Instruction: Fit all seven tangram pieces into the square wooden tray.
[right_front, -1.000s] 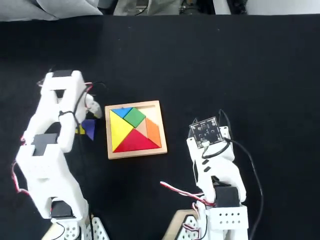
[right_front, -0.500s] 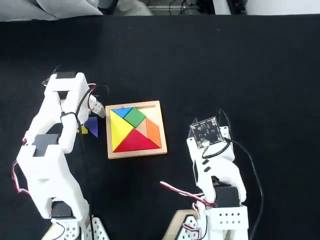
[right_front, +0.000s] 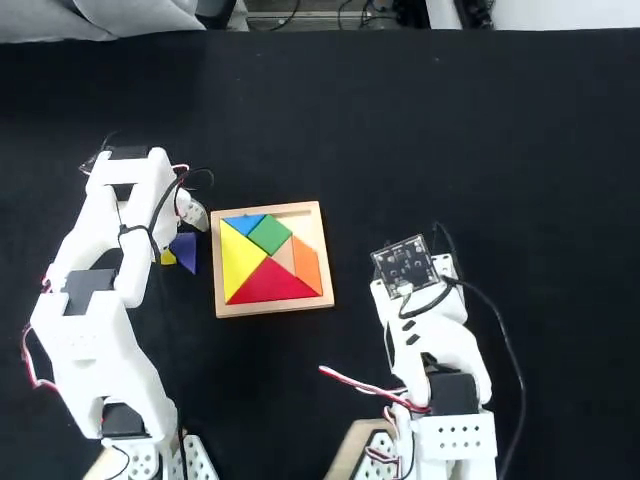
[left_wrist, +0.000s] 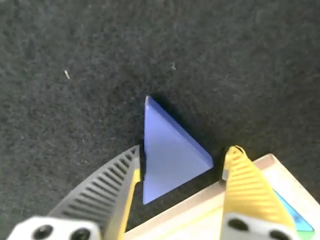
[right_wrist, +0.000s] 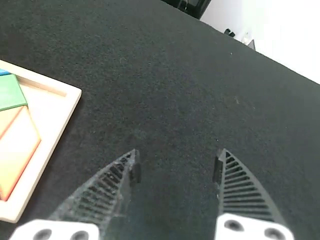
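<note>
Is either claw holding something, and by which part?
Nothing is held. The left gripper stands open around the purple triangle on the table; the right gripper is open, empty.

Black felt tabletop (right_front: 450, 120) fills scene; crumpled grey fabric (right_front: 100, 18) at far left edge, dark cables (right_front: 400, 12) and white wall (right_front: 570, 12) beyond.

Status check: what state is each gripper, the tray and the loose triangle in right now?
left gripper: open, one finger on each side of the purple triangle, not closed on it.
purple triangle: flat on the black cloth, just outside the tray, not lifted.
square wooden tray: partly filled, one corner looks bare.
right gripper: open, empty, above the cloth beside the tray.
</note>
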